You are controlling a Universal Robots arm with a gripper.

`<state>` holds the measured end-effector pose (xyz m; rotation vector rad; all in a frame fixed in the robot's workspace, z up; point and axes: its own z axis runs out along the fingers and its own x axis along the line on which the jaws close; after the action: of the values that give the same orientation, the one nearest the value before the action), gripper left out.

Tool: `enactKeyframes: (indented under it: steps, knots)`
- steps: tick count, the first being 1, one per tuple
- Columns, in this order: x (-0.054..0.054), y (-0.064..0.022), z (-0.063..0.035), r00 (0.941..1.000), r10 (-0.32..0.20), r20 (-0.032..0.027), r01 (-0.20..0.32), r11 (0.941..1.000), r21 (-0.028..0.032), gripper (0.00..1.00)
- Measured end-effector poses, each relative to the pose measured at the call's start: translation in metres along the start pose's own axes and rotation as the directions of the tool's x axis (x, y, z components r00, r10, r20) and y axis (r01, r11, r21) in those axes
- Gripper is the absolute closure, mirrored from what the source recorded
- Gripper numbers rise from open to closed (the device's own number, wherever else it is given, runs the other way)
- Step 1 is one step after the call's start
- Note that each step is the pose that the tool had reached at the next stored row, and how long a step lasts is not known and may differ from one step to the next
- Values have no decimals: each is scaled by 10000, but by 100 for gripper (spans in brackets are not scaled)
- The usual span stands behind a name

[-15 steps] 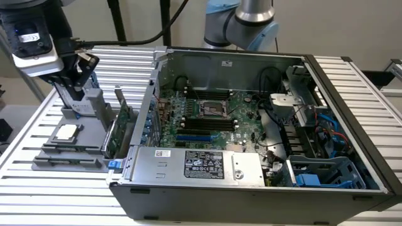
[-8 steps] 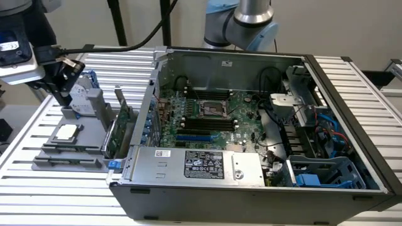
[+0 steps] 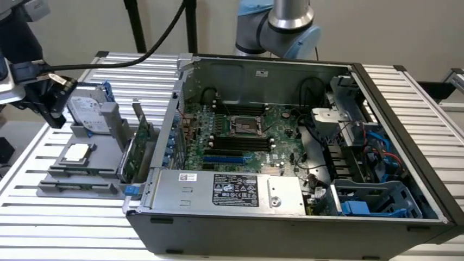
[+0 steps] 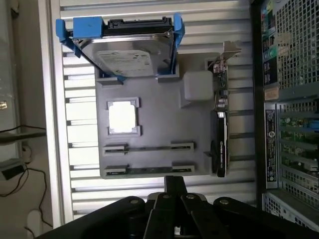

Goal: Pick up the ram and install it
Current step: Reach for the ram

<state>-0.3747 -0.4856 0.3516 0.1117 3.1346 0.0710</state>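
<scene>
A slatted metal worktop (image 3: 406, 92) runs across the room in front of a plain pale wall, with the arm's (image 3: 290, 22) base joints rising behind it. At the exterior view's left the arm's wrist end hangs above a grey holder (image 4: 159, 127). Seen from the wrist, the gripper (image 4: 174, 183) hovers just off the holder's near edge, pressed together and pinching nothing. The ram (image 4: 149, 171) sits on edge in the holder's slot closest to the gripper, untouched, and a second slot just beyond it seems to carry another thin stick. Further along the holder lie a square processor chip (image 4: 123, 117) and then a hard drive (image 4: 127, 57) propped at a tilt in a blue caddy. An expansion card (image 4: 221, 144) with a metal bracket stands upright on the side of the holder that faces the computer. To the right of it the computer case (image 3: 290, 228) lies open. Inside are a green motherboard (image 3: 279, 122), its long black memory slots (image 3: 236, 144) side by side with a blue one in front of them, and a silver power supply (image 3: 232, 190) along the near wall.
</scene>
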Motion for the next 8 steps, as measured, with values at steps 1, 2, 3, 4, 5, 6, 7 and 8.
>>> enactKeyframes:
  steps: [1,2,3,4,5,6,7,8]
  knots:
    - [32,-9,6,10000,-1,-2,1,10000,4,100]
    - [63,-17,11,10000,0,-5,0,10000,11,100]
    - [92,-23,16,10000,-1,-6,1,10000,16,100]
    - [122,-29,19,10000,0,-7,0,10000,23,100]
    - [153,-33,20,10000,-3,-7,3,10000,27,100]
    - [178,-36,21,10000,-5,-7,5,10000,30,100]
    - [188,-36,22,10000,-3,-7,3,10000,29,100]
    - [188,-36,21,10000,-4,-7,4,10000,29,100]
